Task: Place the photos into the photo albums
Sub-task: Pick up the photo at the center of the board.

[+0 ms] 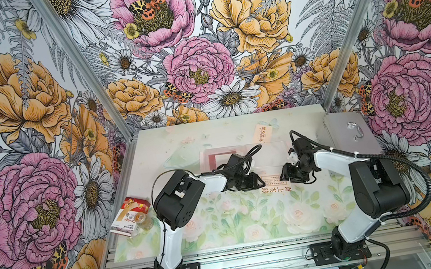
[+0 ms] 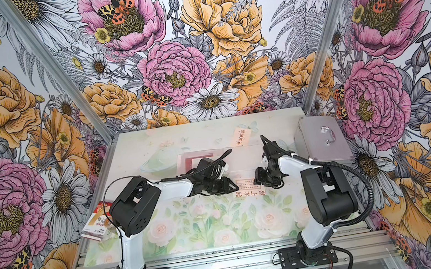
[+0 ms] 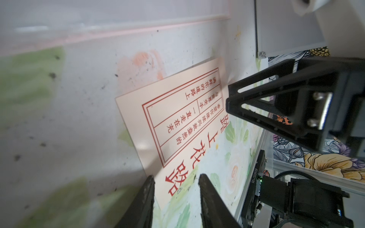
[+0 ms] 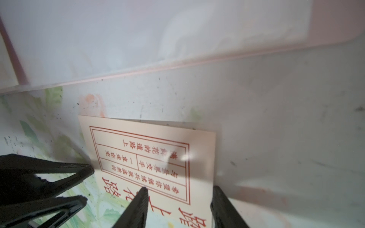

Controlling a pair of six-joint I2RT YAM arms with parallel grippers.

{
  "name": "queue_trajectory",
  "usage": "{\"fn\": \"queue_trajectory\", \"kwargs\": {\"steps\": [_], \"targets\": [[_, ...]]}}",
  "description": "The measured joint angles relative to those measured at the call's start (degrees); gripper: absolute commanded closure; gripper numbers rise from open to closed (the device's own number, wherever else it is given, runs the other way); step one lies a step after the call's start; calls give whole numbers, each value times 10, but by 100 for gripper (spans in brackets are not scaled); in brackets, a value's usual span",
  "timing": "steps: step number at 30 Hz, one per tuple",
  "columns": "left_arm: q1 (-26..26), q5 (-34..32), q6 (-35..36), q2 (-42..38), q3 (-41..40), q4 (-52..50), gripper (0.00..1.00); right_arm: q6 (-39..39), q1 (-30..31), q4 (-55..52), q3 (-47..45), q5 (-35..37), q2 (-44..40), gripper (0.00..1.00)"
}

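Found the left gripper (image 3: 175, 177) low over the floral mat (image 1: 222, 226), jaws parted with a plain gap and nothing clamped between them. Saw its two fingers standing one at each side of the end of a cream card (image 3: 177, 122) printed with red Chinese characters, contact with it impossible to judge. Found the right gripper (image 4: 180, 188) facing it from the other side, likewise spread and holding nothing. Saw one of its fingers over the card's printed face and the other just past the card's edge. Placed the card face up on the mat between the two grippers in both top views, on the robot's side of the album (image 1: 205, 157) and apart from its pale-pink edge. Noted the album lying open and flat near the middle of the mat, with something red in its left half and a clear page on its right. Spotted a second cream card (image 1: 265, 133) tilted on the far side of the album. Saw a silver case (image 1: 347, 133) with a handle at the mat's right edge and a red-and-white bandage carton (image 1: 130, 214) at its left edge, both well apart from the grippers.
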Motion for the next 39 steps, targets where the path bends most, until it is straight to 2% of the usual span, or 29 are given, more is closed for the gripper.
{"fn": "queue_trajectory", "kwargs": {"steps": [11, 17, 39], "targets": [[0, 0, 0, 0, 0, 1, 61, 24, 1, 1, 23, -76, -49, 49], [0, 0, 0, 0, 0, 2, 61, 32, 1, 1, 24, -101, -61, 53], [0, 0, 0, 0, 0, 2, 61, 36, 1, 1, 24, -117, -61, 92]]}}
